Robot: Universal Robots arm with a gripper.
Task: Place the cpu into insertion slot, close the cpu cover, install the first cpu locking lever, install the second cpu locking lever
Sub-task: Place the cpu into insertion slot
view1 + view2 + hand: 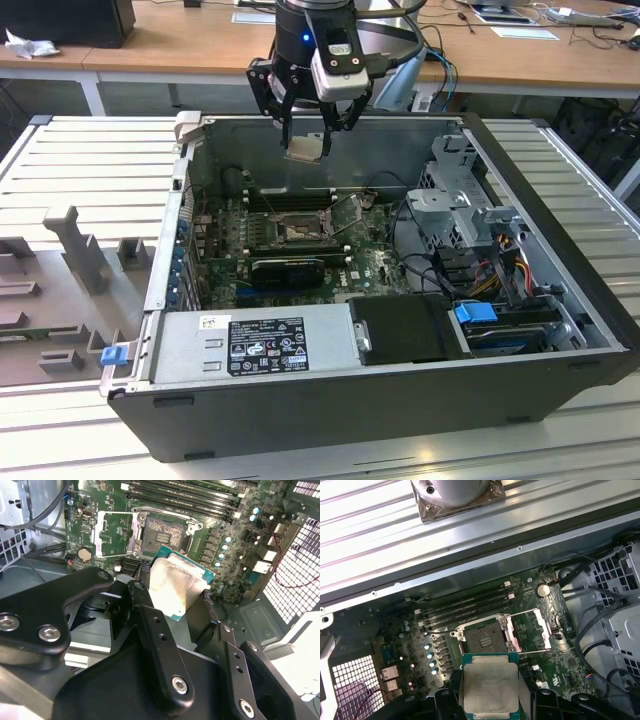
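My gripper [305, 150] hangs above the open computer case, shut on the cpu [305, 148], a flat square chip with a pale silver face. In both wrist views the cpu [490, 687] [177, 585] sits between the black fingers [150, 625], held by two opposite edges. The insertion slot [482, 635] [295, 232] [160, 535] lies bare on the green board below, a good way under the chip. The cpu cover [546, 632] [101, 535] is swung open and stands tilted beside the slot.
Long black memory slots [470, 605] run along the slot's far side, and a black card [290, 268] lies on its near side. A power supply [265, 345], a drive cage [470, 210] and cables [420, 250] crowd the case. Grey fixtures [80, 250] stand at the exterior view's left.
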